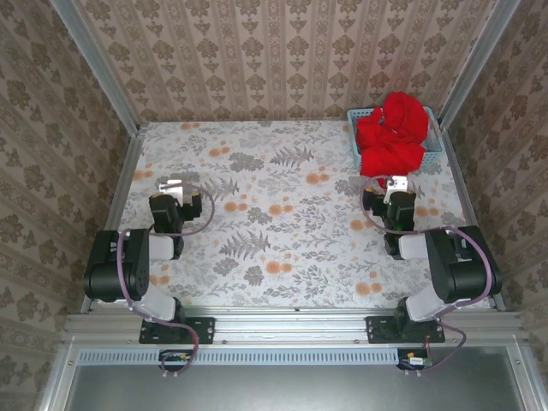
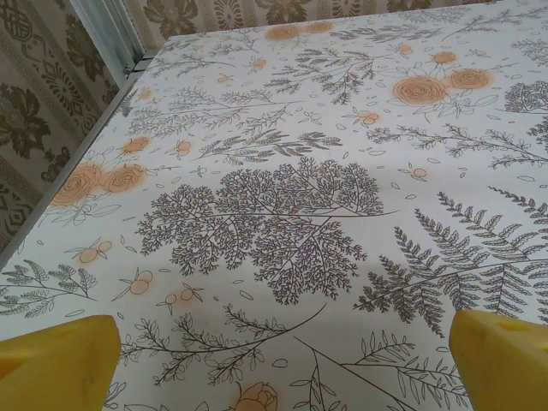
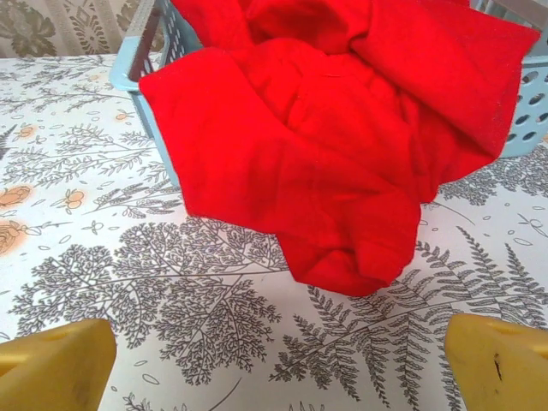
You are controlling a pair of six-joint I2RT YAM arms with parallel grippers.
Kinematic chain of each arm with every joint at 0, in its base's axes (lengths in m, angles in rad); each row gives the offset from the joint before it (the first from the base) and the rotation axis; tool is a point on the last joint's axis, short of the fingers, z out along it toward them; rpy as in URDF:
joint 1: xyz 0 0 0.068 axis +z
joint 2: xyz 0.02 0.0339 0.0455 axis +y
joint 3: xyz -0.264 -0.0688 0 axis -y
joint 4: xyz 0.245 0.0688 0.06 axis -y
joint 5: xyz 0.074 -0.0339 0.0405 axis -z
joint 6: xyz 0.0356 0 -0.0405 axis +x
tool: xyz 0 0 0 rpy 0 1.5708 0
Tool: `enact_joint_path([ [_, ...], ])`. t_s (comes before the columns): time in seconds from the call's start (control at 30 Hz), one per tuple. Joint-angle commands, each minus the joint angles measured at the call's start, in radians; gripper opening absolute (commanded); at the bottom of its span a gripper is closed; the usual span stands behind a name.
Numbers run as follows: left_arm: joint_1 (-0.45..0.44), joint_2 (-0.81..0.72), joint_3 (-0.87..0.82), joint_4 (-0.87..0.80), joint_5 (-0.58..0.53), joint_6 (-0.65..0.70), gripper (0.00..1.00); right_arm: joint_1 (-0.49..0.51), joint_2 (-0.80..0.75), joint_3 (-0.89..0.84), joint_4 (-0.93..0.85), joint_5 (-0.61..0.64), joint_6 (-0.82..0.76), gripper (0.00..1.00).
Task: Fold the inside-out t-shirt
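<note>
t-shirt (image 1: 392, 130) in basket (image 1: 437, 137), far right

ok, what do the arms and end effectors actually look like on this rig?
The left arm and right arm are black, with chunky rounded joint housings and a white lower link above a black base plate. A purplish cable loops along each. The left end effector and right end effector look silver at the tip, with blocky yellow fingers.

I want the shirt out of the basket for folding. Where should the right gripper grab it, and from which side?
I'd grip the t-shirt's drooping fold, which spills over the basket's near rim onto the table. Come in low from the near side with the open right gripper: that lobe faces it.
</note>
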Motion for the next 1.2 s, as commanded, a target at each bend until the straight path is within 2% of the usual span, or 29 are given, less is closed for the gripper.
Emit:
enact_joint_path([
  [0.0, -0.004, -0.006, 0.012, 0.008, 0.015, -0.007, 1.00, 0.000, -0.007, 0.016, -0.001, -0.029, -0.009, 1.00],
  [0.8, -0.009, -0.012, 0.007, 0.014, 0.001, -0.002, 1.00, 0.001, -0.009, 0.013, 0.002, -0.029, -0.011, 1.00],
  [1.03, -0.100, -0.243, -0.024, -0.113, -0.084, 0.071, 1.00, 0.023, -0.099, -0.026, 0.001, -0.066, -0.055, 1.00],
  [1.17, -0.148, -0.426, -0.039, -0.213, -0.097, 0.043, 1.00, 0.047, -0.223, -0.050, -0.047, -0.061, -0.082, 1.00],
])
